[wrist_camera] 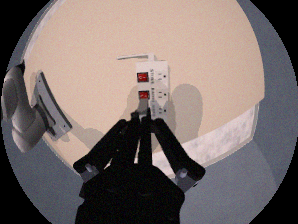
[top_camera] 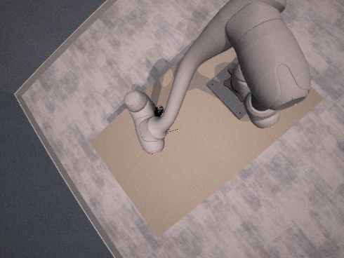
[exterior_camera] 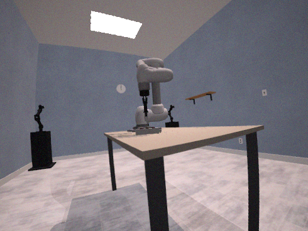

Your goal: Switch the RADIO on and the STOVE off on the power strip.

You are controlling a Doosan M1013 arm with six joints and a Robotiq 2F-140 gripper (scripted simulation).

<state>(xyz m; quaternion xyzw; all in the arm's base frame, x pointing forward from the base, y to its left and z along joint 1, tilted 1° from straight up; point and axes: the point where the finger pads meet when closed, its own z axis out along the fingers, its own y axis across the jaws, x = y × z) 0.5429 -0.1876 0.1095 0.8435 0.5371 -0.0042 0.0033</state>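
The white power strip [wrist_camera: 152,87] lies flat on the tan table near its edge, seen in the wrist view. Two red rocker switches show on it: one [wrist_camera: 143,78] farther from me and one [wrist_camera: 143,95] just past my fingertips. Any third switch is hidden behind my fingers. My gripper [wrist_camera: 144,104] is shut and empty, its tips held above the near end of the strip. In the overhead view the arm's wrist [top_camera: 149,130] covers the strip. In the side view the gripper [exterior_camera: 145,113] hangs above the table's far end.
The robot's base plate [top_camera: 228,92] is bolted on the table behind the strip. The table's edge [wrist_camera: 220,139] runs close to the strip on the right of the wrist view, with grey floor beyond.
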